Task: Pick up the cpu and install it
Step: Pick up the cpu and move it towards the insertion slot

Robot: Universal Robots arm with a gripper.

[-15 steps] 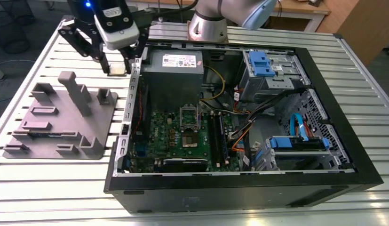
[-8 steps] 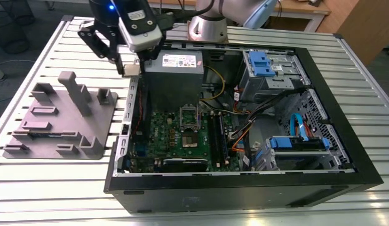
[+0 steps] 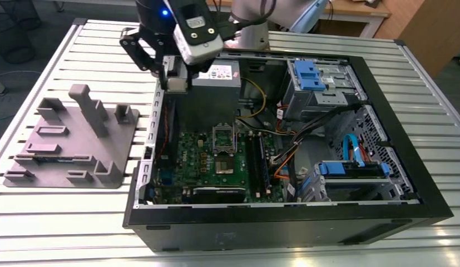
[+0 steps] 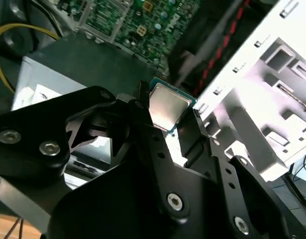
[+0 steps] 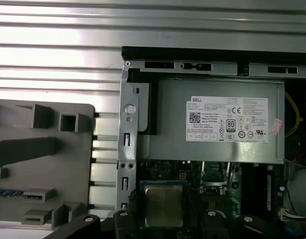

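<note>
The fingers [image 4: 200, 134] pinch the cpu [image 4: 166, 105] (small, shiny) over the open computer [image 3: 289, 223] on the ribbed metal worktop [image 3: 67, 229].

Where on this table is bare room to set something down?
Bare table slats: the near corner bordered by the grey fixture and the computer case, and the strip at the exterior view's right of the case. Crowded: inside the case.

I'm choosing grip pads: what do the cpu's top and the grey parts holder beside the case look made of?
The cpu: top looks like metal, silvery-grey with a soft satin sheen; the greenish edge suggests circuit-board laminate. The grey parts holder: probably matte plastic, uniformly dull with no glints and blocky posts; printed or cast is unclear.
</note>
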